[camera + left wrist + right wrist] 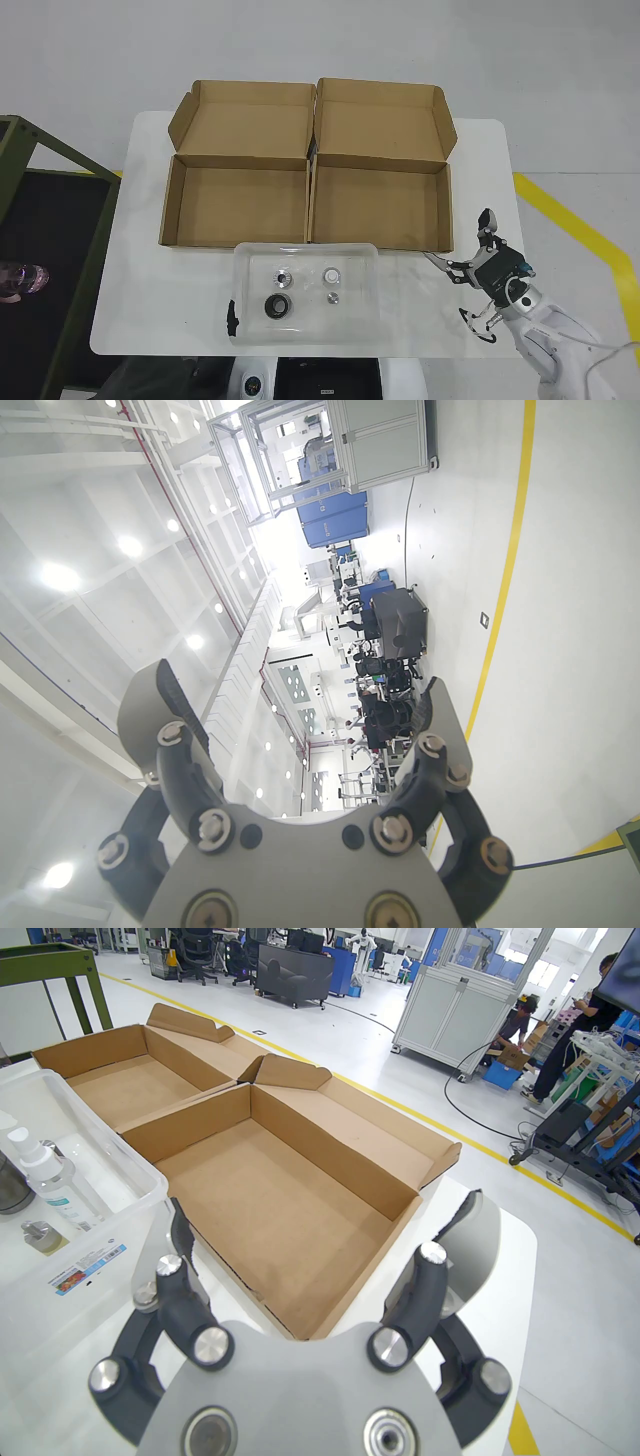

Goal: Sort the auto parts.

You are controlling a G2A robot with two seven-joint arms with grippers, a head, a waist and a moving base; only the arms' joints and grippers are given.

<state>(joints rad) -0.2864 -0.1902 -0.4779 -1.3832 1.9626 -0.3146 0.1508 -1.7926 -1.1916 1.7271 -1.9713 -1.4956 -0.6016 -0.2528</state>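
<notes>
Currently, the right gripper (457,238) hovers above the near right part of the table (140,290), to the right of the clear bin (378,290). Its jaws are spread wide and grip nothing. A bare strip of table lies between it and the bin.

The bin stands at the near edge, centred. It holds four items, all apart from one another:
- a black ring (277,306), near left;
- a metal part (283,276), far left;
- a small metal stud (332,297), near right;
- a spray bottle (332,274), far right.

The bin's far rim lies just beside the near walls of two open cardboard boxes. The left box (240,205) and the right box (375,205) touch along their shared wall. Their lids are folded back toward the far edge. Bare table margins run to the left of the left box and to the right of the right box.

View differences:
- From above, the bottle reads as a white disc. The right wrist view shows the spray bottle (45,1178) standing upright with the small metal stud (41,1235) beside it, behind the clear bin's wall (100,1248).
- The same view shows the right gripper (325,1223) facing the right box (280,1198), with the left box (130,1078) beyond.
- The left wrist view shows the left gripper (300,680) pointing at the hall ceiling and floor, jaws wide apart and empty.
</notes>
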